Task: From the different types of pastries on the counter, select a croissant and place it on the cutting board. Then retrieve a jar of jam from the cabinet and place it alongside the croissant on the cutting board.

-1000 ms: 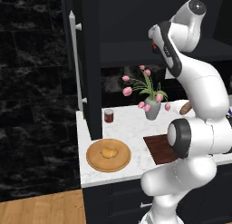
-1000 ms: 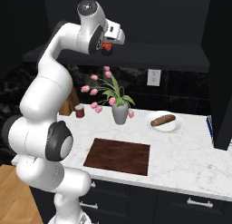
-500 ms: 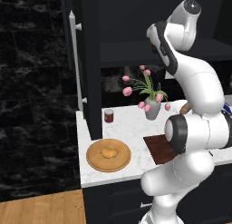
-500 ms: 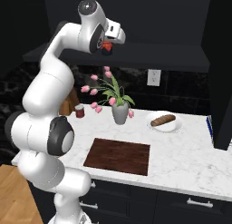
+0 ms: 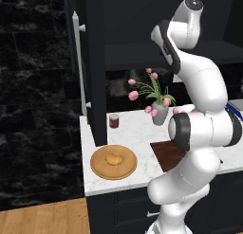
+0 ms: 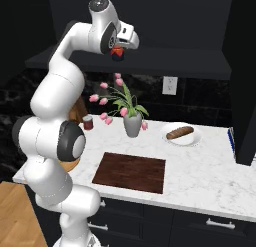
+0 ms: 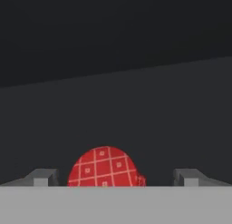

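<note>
The arm is raised high and reaches into the cabinet, where the pincer hangs released, its two fingertips spread wide on either side of the red jar of jam, with a gap between each tip and the jar; nothing is grasped yet. The jar stands on the inner shelf, and from the right base view it shows as a red spot just under the hand. The jaws seem held this wide so the jar can slide between them before they close. The shelf around the jar looks bare, so there is room to the sides and behind, but the shelf's front edge and the open door (with its long silver handle) bound the way out. On the worktop the cutting board lies bare, and the croissant sits on the round plate, so that first step appears undone. The flower vase stands just behind the board, something to clear when lowering.
</note>
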